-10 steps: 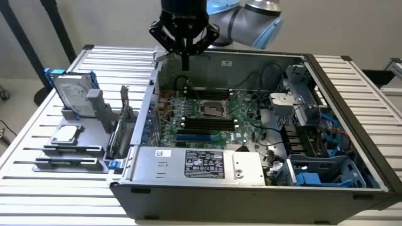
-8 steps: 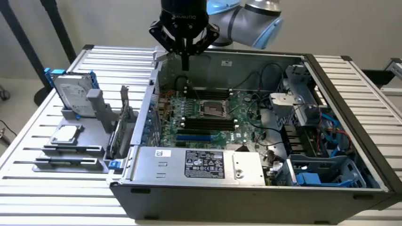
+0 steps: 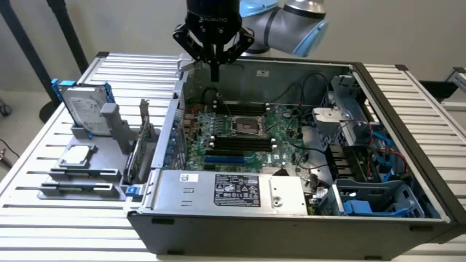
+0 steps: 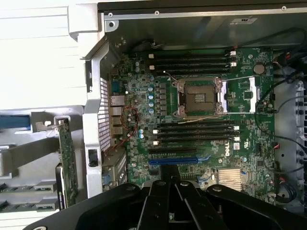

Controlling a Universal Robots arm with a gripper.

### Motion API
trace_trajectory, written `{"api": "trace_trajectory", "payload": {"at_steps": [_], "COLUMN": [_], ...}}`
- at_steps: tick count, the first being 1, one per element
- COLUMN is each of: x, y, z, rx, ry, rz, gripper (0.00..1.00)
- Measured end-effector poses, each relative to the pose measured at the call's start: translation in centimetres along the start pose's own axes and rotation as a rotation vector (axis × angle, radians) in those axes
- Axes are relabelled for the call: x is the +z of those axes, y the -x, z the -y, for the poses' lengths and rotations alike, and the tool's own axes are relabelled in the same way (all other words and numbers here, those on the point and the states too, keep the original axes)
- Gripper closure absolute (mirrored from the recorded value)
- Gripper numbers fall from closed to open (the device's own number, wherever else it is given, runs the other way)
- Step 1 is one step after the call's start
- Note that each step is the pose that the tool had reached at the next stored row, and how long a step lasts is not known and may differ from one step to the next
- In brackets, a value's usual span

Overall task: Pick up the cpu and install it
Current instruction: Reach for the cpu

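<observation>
The cpu (image 3: 76, 155), a small silver square chip, lies flat on a grey holder (image 3: 87, 174) on the table, at the exterior view's left of the open computer case (image 3: 407, 180). My gripper (image 3: 214, 75) hangs above the motherboard, far from the cpu, with its fingers together and nothing between them. In the wrist view the gripper (image 4: 170, 181) looks down on the motherboard (image 4: 240, 158). The empty cpu socket (image 4: 200, 98) (image 3: 246, 126) sits in the board's middle with its retaining frame open.
A silver hard drive in a blue bracket (image 3: 84, 106) stands upright behind the cpu. A grey labelled power-supply box (image 3: 229, 191) lies along the case's near side. Cables and blue drive bays (image 3: 371, 202) crowd the exterior view's right. An expansion card (image 4: 67, 163) stands outside the case.
</observation>
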State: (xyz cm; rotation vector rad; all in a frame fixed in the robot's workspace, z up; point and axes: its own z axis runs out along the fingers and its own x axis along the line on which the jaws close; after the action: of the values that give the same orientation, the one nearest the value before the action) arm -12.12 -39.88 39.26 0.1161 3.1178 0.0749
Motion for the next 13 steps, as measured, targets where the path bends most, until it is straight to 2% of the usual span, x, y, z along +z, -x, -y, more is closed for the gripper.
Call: {"api": "trace_trajectory", "payload": {"at_steps": [5, 13], "x": [0.00, 0.07], "y": [-0.1, -3.6], "z": [0.00, 0.12], "rx": [0.000, 0.001], "ry": [-0.0001, -0.0007], "rz": [-0.0004, -0.0118], "gripper": [0.89, 0.89]}}
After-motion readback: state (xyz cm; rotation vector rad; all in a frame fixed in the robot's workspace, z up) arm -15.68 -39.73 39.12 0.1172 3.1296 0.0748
